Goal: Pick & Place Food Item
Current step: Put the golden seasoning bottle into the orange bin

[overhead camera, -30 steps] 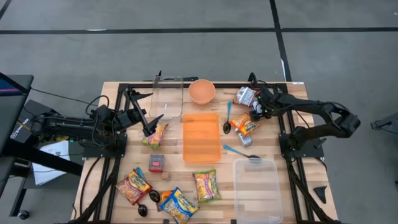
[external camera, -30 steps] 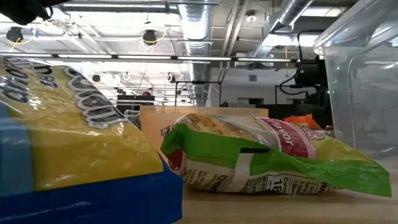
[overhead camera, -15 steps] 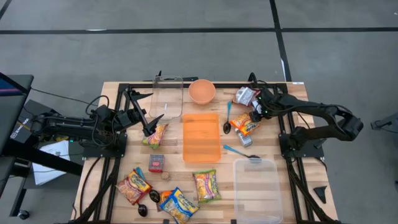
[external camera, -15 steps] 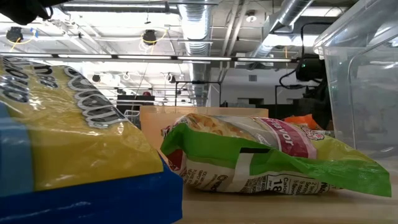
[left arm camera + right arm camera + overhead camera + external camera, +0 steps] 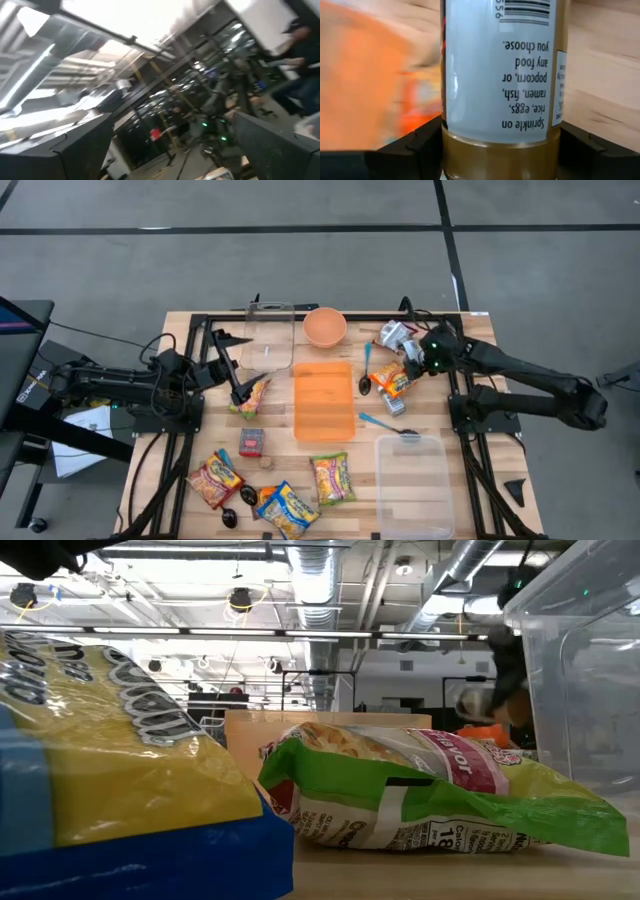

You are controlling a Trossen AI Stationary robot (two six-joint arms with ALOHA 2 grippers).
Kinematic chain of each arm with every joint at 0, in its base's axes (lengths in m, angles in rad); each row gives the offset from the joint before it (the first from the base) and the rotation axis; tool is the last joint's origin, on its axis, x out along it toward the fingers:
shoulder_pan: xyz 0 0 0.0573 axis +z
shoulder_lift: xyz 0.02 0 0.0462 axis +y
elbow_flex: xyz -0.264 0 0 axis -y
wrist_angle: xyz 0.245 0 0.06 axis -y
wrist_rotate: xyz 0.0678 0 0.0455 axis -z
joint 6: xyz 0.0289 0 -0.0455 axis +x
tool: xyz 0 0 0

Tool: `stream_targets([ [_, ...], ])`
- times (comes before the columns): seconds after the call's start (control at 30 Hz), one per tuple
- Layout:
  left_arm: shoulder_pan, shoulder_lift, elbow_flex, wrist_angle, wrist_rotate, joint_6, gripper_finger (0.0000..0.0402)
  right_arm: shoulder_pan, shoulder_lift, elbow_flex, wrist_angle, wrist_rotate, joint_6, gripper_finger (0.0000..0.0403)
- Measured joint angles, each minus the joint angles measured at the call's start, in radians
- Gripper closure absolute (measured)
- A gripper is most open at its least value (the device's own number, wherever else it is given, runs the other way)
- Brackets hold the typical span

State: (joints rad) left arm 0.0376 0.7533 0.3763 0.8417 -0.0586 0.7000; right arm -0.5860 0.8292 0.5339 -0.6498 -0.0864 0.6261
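R gripper is clamped on a seasoning jar, fingers pressed to both sides of its white label; the jar sits at the table's far right, between the orange bowl and the R arm's base, just above an orange snack packet. Step in hand, by my read: grasp made, lift under way or about to be. Next move calls for a clean carry clear of the blue spoon to a receptacle, prob. the orange tray or a clear plastic bin; which one I cannot tell. Jar: rigid cylinder, glossy label, tan contents showing below, so a firm hold but apt to slip or twist. L gripper waits wide open over a crinkly foil packet at the table's left. Wood-plank tabletop.
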Motion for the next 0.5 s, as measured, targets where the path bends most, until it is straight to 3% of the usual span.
stream_targets([
  [0.23,0.000,0.098,0.002,0.024,0.182,0.034,0.0002,0.204,-0.061,0.001,0.227,-0.133,0.033,0.0132],
  [0.5,0.000,0.302,0.131,-0.016,0.192,-0.005,0.0002,0.400,0.082,0.115,0.353,-0.144,-0.006,0.0132],
])
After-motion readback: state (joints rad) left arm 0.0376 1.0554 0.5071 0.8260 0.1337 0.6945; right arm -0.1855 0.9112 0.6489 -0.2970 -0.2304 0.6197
